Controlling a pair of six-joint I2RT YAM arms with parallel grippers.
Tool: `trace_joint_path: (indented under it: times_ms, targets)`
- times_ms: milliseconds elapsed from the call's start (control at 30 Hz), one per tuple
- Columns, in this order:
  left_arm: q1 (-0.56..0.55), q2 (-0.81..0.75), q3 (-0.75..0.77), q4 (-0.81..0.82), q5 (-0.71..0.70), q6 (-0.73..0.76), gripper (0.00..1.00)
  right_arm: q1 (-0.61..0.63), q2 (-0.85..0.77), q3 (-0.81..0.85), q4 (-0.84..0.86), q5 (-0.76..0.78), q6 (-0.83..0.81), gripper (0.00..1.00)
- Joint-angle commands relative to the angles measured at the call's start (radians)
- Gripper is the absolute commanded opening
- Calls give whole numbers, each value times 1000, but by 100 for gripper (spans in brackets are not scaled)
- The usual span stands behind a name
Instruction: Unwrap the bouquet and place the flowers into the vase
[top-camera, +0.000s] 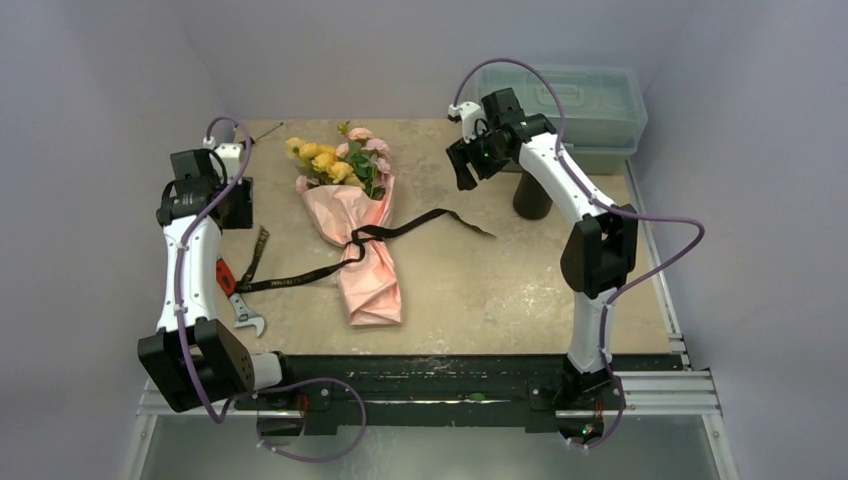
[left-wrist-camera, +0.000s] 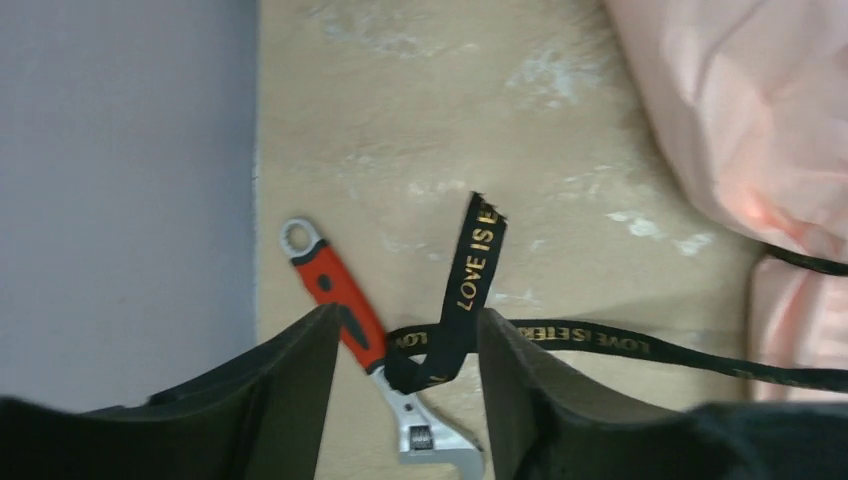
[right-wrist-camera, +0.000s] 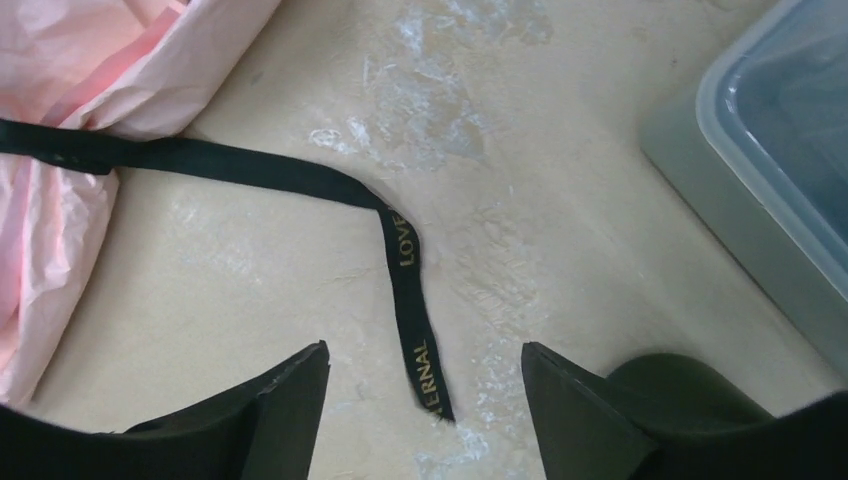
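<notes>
A: Top view?
B: I see the bouquet (top-camera: 350, 215) wrapped, lying mid-desk (top-camera: 480, 290); vase (top-camera: 531, 200) upright, back right.
A: Left wrist?
B: My left hand (left-wrist-camera: 408, 315) apart, over ribbon (left-wrist-camera: 470, 270) and wrench (left-wrist-camera: 340, 295).
A: Right wrist?
B: Right hand (right-wrist-camera: 425, 348) apart, empty, ribbon end below.

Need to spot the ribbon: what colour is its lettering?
Gold on the black ribbon, clearest in the left wrist view.

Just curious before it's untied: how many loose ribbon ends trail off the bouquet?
2: one ribbon end lies left, by the adjustable wrench; the other lies right, toward the vase.
</notes>
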Motion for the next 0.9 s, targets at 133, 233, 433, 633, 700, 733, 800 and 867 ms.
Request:
trace_joint_path:
  times_ms: [133, 233, 433, 633, 700, 733, 800, 867]
  targets:
    - [10, -68, 2, 71, 549, 67, 85, 6, -130, -105, 34, -299, -111, 85]
    - [10, -51, -15, 88, 687, 49, 89, 19, -160, -181, 99, -432, -145, 87]
    - [9, -41, -98, 230, 970, 21, 99, 95, -227, -322, 329, -545, -213, 87]
    - [-18, -164, -235, 396, 926, 6, 99, 188, -263, -472, 565, -598, -309, 83]
    - [-26, -202, -259, 363, 922, 105, 97, 210, -260, -504, 636, -630, -324, 79]
    - [-27, -226, -279, 347, 928, 174, 96, 223, -257, -521, 662, -636, -343, 78]
    - [-29, -266, -334, 312, 939, 329, 93, 264, -244, -545, 714, -608, -370, 73]
    - [-29, -281, -375, 263, 968, 515, 88, 314, -225, -551, 743, -566, -398, 69]
